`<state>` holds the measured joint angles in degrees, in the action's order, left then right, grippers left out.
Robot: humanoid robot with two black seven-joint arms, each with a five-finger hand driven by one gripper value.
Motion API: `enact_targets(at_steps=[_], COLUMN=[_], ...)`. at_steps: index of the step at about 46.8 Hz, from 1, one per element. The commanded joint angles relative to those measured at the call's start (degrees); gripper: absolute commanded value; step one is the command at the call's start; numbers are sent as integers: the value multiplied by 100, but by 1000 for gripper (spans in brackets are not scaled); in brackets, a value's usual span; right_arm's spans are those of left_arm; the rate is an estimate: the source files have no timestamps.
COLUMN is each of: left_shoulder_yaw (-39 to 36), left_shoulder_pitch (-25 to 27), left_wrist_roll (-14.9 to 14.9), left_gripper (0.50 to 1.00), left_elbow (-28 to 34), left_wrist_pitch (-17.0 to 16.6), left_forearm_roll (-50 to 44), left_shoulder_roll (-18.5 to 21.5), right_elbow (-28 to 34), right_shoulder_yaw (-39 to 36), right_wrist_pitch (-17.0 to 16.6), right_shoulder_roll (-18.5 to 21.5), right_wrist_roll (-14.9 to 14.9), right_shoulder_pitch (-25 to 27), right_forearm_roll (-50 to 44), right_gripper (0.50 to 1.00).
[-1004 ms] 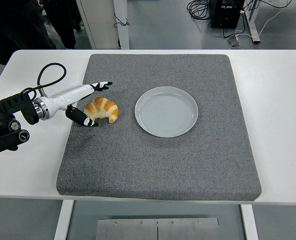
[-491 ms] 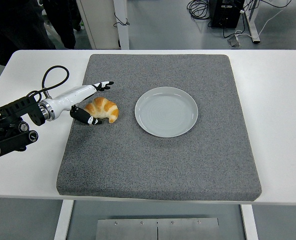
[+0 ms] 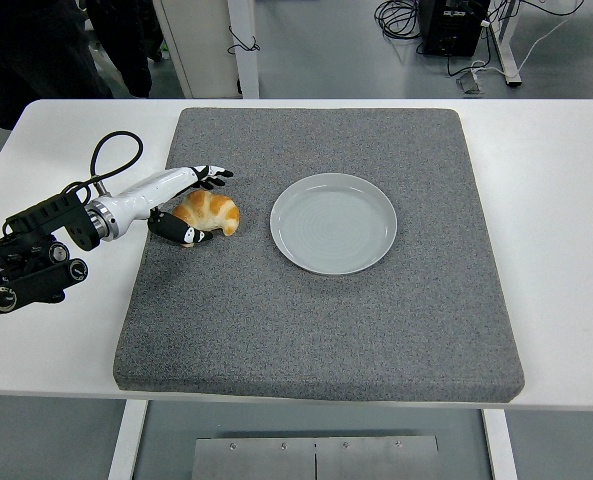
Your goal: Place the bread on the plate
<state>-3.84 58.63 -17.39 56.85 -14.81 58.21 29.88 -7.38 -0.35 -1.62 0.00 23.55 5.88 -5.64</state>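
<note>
A golden croissant (image 3: 214,213) lies on the left part of the grey mat (image 3: 316,310). My left hand (image 3: 205,206) reaches in from the left and straddles it. The white fingers (image 3: 212,175) stretch over the croissant's far side, while the black thumb (image 3: 181,235) sits against its near left end. The hand is open around the bread, not clamped on it. An empty white plate (image 3: 333,222) sits on the mat a little to the right of the croissant. The right arm is out of view.
The mat covers most of the white table (image 3: 556,200). A black cable loop (image 3: 116,155) arcs above my left forearm. A person in dark clothes (image 3: 46,45) stands beyond the far left corner. Cables lie on the floor behind the table.
My left arm has pushed rightward and the fingers have narrowed around the croissant. The croissant has been nudged slightly away from me.
</note>
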Motion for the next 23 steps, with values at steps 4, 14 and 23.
enact_targets(at_steps=[4, 14, 23], left_shoulder_yaw=[-12, -38, -47], left_shoulder_pitch=[-36, -80, -36], left_wrist_roll=[-1, 16, 8], left_gripper=[740, 612, 500], left_elbow=[-25, -60, -68], left_wrist_pitch=[5, 13, 49], left_forearm_roll=[-204, -310, -310], left_shoulder_roll=[0, 0, 9], right_elbow=[0, 0, 0], right_shoulder_yaw=[-8, 0, 0], right_wrist_pitch=[-5, -5, -5], right_shoulder_roll=[0, 0, 0], right_wrist_roll=[0, 0, 0], right_shoulder_pitch=[0, 0, 0], right_forearm_roll=[1, 1, 1], right_gripper=[1000, 1000, 1000])
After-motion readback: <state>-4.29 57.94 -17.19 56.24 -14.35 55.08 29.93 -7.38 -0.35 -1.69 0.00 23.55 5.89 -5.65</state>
